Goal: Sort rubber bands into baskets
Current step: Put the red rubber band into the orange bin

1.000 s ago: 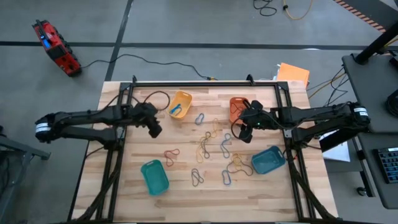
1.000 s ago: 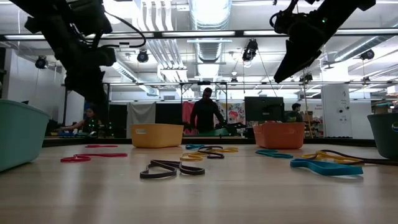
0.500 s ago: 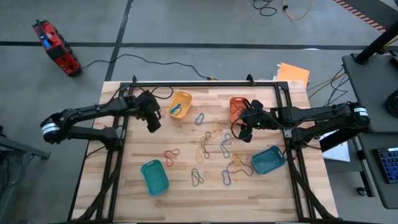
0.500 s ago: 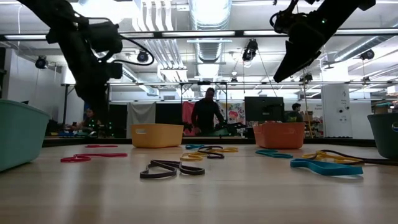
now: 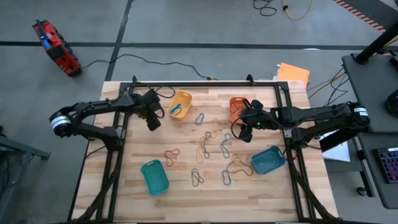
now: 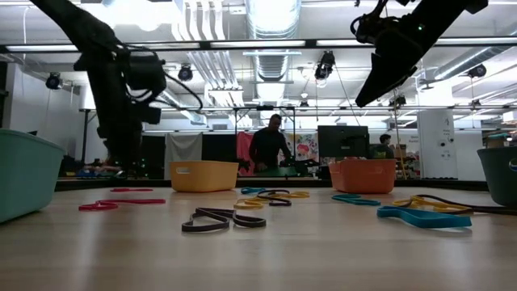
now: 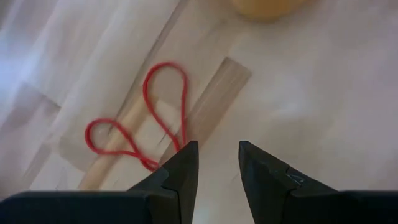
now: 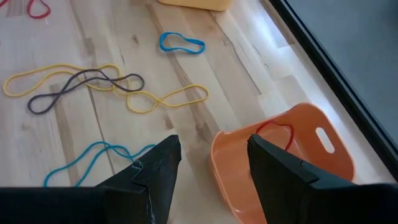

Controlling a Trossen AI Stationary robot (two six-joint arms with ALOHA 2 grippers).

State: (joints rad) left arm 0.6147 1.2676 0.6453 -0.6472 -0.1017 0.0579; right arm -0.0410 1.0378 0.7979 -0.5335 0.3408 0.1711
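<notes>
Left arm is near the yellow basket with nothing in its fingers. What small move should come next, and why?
Probably lower the left gripper onto the red rubber band. Its fingers are open and empty, and that band lies flat on the table just ahead of them. The right gripper waits by the orange basket.

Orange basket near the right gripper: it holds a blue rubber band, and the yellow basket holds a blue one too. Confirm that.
Not quite. The right wrist view shows a red rubber band in the orange basket, not a blue one. The right gripper is open beside it. The rest stands: the high view shows a blue band in the yellow basket.
</notes>
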